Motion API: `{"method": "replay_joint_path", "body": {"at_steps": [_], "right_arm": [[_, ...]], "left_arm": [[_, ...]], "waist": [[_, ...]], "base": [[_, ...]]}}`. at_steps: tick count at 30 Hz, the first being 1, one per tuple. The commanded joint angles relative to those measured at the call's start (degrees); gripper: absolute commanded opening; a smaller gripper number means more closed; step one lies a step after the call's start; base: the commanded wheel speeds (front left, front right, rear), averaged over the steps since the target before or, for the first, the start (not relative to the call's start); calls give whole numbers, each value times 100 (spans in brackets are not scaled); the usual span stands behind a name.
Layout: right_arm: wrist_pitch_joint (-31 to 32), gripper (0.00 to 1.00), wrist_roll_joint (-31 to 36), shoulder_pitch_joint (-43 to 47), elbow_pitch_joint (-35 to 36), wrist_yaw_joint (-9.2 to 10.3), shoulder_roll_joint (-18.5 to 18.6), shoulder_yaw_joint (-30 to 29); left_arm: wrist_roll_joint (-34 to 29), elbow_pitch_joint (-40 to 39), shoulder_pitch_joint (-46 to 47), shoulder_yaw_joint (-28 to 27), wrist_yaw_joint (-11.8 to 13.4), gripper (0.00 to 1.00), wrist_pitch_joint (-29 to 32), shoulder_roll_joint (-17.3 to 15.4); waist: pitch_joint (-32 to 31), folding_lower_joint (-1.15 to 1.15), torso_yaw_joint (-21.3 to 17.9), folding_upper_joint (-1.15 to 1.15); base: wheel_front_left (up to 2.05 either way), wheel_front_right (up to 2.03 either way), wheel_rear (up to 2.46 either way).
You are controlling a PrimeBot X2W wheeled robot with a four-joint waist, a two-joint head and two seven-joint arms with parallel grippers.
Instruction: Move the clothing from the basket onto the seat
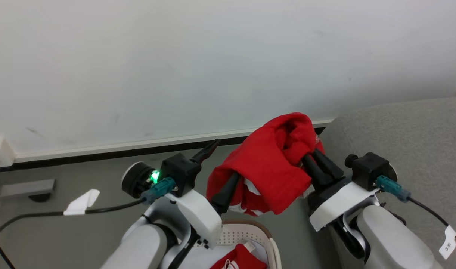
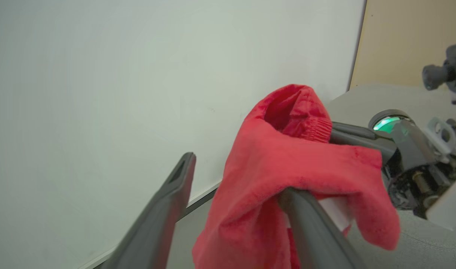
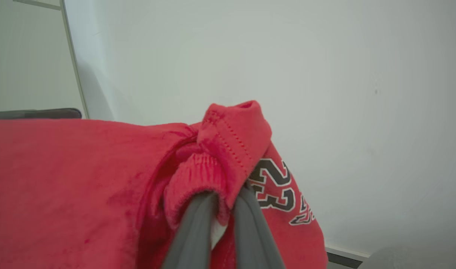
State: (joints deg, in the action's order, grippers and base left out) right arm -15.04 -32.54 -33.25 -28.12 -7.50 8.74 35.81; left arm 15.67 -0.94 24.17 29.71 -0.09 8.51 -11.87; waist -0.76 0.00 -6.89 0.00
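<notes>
Right gripper (image 1: 313,158) clamped the jersey (image 1: 272,168); left gripper (image 1: 226,160) gaped, one finger (image 1: 226,192) under it. Judged best: unhook before crossing sofa (image 1: 410,134) edge.

Facing a bare wall (image 1: 213,56) closing off the way ahead. Leaving open floor (image 1: 63,239) to the left of the left gripper (image 1: 223,161). Filling the gap between both grippers with bunched red clothing (image 1: 272,168), draped over one left finger (image 2: 310,224). Crowding the right gripper (image 1: 312,155) with the grey seat (image 1: 407,130) just beside. Blocking downward reach with the basket (image 1: 274,250).
</notes>
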Motion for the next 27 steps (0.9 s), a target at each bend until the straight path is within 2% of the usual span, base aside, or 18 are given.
{"method": "replay_joint_path", "body": {"at_steps": [1, 6, 13, 21, 27], "right_arm": [[-21, 0, 15, -68, 30, 2, 26, -69], [-21, 0, 113, -100, 141, 2, 115, -278], [-16, 0, 114, 53, 418, 2, 507, -986], [137, 0, 326, 232, 900, 2, 1023, -1944], [305, 0, 420, 475, 1387, 2, 1135, -2637]], "left_arm": [[21, -31, -74, -8, 15, 100, -14, -48], [-10, -60, -143, 65, 17, 100, -81, -61], [-53, -35, -235, 302, -43, 100, -112, 4], [-106, -26, -184, 488, -77, 100, -119, 39], [-178, -111, 55, 534, -125, 100, -71, 25]], "waist": [[61, 0, -220, 0], [158, 0, -800, 0], [346, 0, -1430, 0], [657, 0, -1663, 0], [1010, 0, -1665, 0]], "base": [[0, 0, 0], [0, 0, 0], [0, 0, 0], [0, 0, 0], [0, 0, 0]]}}
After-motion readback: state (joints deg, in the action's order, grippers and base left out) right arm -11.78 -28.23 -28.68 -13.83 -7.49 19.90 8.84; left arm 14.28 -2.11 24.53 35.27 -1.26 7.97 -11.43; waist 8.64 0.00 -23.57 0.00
